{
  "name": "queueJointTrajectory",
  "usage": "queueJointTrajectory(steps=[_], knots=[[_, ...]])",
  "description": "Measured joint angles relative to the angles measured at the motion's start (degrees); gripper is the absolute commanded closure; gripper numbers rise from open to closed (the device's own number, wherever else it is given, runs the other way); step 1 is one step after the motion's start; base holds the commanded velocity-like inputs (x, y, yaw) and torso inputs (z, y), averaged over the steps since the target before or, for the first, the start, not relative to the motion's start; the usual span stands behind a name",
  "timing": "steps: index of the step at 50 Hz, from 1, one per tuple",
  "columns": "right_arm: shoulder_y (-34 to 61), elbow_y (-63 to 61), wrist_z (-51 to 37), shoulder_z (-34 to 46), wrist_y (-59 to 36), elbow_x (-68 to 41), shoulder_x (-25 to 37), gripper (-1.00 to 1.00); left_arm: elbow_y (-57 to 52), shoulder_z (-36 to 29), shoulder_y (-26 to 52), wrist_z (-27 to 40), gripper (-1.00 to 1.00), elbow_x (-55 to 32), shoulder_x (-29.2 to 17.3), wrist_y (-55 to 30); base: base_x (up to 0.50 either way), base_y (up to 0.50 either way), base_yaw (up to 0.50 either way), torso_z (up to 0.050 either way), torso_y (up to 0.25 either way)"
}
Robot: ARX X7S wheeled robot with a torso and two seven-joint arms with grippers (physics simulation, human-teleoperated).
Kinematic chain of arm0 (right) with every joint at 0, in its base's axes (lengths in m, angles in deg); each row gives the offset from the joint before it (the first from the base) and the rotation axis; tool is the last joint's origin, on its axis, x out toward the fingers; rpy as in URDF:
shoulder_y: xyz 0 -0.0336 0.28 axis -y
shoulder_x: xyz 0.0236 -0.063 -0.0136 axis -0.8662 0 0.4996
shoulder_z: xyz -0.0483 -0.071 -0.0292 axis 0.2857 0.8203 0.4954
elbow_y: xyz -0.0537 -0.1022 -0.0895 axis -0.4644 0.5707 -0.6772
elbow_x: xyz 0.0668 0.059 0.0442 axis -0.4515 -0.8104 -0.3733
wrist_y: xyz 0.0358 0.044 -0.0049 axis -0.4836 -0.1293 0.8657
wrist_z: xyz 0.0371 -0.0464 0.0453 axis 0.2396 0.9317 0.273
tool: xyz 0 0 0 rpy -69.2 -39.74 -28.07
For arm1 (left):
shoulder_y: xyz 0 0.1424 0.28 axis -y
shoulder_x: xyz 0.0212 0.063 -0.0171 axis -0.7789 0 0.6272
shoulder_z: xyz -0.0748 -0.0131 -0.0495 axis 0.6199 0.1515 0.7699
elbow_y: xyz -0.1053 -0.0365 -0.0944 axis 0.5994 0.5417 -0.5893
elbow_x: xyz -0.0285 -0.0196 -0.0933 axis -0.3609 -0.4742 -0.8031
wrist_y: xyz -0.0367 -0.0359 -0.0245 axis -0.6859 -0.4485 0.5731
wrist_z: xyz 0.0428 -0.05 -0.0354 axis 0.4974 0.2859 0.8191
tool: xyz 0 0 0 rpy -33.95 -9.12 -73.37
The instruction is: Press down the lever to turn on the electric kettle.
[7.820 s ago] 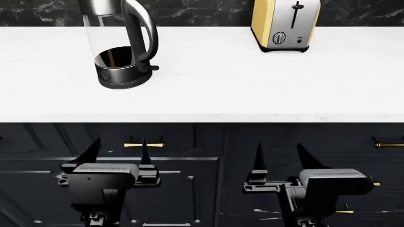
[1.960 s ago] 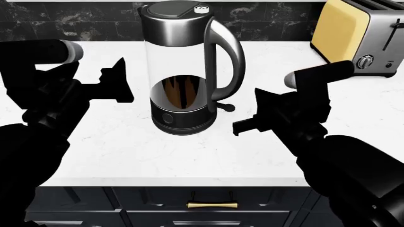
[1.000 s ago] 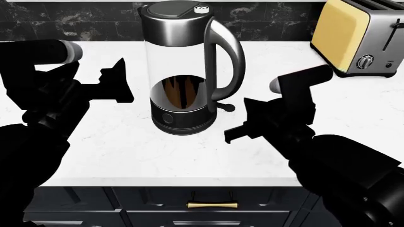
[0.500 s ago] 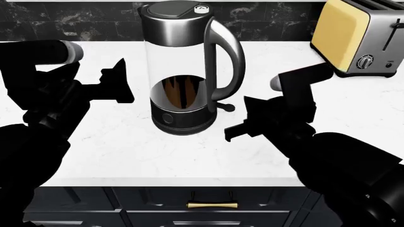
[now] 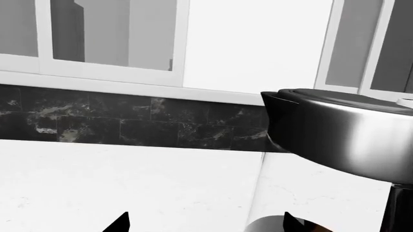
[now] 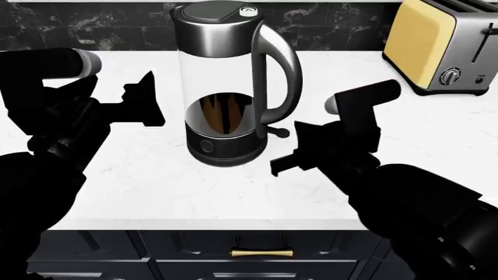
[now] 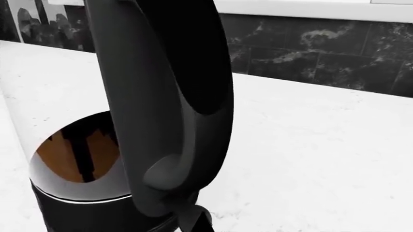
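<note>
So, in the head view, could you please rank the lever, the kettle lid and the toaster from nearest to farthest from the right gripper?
From the right gripper:
1. Lever, just beside it at the handle's foot.
2. Toaster, at the far right corner.
3. Kettle lid, up top, toward the left.

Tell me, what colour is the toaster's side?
Yellow. The toaster has a yellow side and a silver front, showing best in the head view.
</note>
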Motion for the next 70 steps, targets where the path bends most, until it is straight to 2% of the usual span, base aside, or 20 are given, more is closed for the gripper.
queueJointTrajectory(steps=[70], knots=[[0.2,9.9,0.1,8.3,9.8,4.9,-0.9,1.0,0.3,-0.4,-0.5,1.9,-1.0,-2.6,-1.0,1.1,0.0,0.0,0.0,0.0,0.0]])
